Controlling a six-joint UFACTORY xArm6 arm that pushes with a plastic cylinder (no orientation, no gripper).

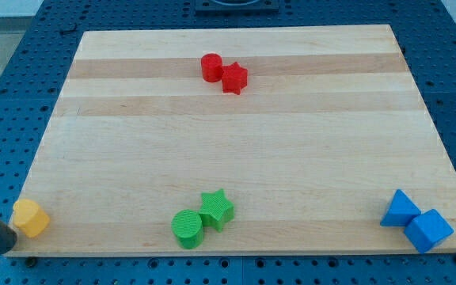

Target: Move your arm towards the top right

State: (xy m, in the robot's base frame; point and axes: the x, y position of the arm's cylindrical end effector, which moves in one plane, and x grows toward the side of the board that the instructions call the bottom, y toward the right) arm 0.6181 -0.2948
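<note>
Pale wooden bench, grain in stripes, wide bare middle. Blue cube touching blue wedge at bottom right edge. Green cylinder against green star; red cylinder against red star. Yellow block bottom left, my tip just beside it. No pincer to judge.
</note>
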